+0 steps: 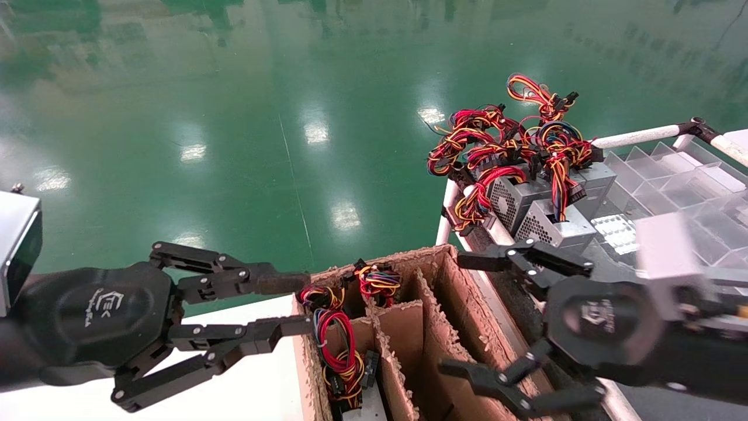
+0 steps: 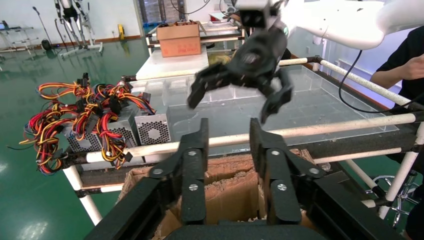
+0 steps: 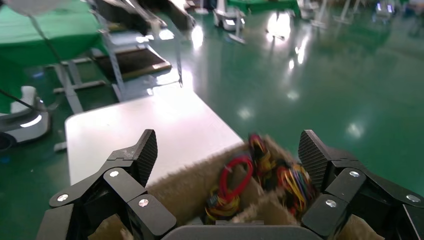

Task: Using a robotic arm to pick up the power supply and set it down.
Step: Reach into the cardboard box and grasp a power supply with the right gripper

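A factory or workshop hall: glossy green floor (image 1: 234,117), pipe-frame racks (image 2: 310,131), more robot stands (image 2: 75,22) behind.

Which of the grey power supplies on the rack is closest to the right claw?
The front power supply, the vented box at the rack's near edge just beyond the open right claw; the others sit farther back.

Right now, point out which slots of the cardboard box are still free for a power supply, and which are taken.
The divided brown cardboard box has bare slots on its right side, between the middle divider and the right wall, under the open right claw. The left slots are crowded with red and yellow wire bundles, beside the open left claw. More grey vented power supplies crowd the white-pipe rack's corner.
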Robot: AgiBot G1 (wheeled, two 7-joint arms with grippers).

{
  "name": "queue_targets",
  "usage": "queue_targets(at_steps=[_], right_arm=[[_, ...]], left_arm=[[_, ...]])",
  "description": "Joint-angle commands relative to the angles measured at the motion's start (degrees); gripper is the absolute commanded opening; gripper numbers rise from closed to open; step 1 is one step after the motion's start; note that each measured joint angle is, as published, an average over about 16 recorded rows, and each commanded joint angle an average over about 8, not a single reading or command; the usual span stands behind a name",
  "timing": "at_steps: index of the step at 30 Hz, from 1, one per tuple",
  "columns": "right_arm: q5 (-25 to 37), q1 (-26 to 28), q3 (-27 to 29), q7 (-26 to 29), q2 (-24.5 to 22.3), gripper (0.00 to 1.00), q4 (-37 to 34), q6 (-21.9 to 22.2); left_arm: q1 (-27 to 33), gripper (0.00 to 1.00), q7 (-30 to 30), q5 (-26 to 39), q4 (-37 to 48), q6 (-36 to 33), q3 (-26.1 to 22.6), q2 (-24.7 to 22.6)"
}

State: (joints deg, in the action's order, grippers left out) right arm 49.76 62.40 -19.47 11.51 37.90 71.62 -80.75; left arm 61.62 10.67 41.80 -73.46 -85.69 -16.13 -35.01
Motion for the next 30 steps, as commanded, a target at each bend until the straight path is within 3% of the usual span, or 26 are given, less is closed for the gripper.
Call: queue_targets(at_steps=[1,11,19,24,26,30], right_arm=[[1.7,0.2,-0.8,0.6,0.6,1.00,-0.4,1.2],[13.4,9.2,-8.4,0.3,12.7,1.00,-11.5,3.3],[17.7,13.6,-12.0,-3.6,23.0,1.00,-23.3,4.6],[19.2,14.8,-13.5,-6.6,26.9,1.00,-28.6,4.2],[19.5,15.1,-13.8,-7.7,27.9,0.83,-30.1,3.8],[19.7,15.5,-14.2,-9.8,29.0,0.32,-32.8,2.6]], left_arm=[[0.0,1.00,0.0,0.0,0.0,0.0,0.0,0.0],[0.0,1.00,0.0,0.0,0.0,0.0,-0.1,0.0],[0.0,1.00,0.0,-0.1,0.0,0.0,-0.1,0.0],[0.0,1.00,-0.1,-0.1,0.0,0.0,-0.1,0.0],[0.0,1.00,-0.1,-0.1,0.0,0.0,-0.1,0.0],[0.0,1.00,-0.1,-0.1,0.0,0.0,-0.1,0.1]])
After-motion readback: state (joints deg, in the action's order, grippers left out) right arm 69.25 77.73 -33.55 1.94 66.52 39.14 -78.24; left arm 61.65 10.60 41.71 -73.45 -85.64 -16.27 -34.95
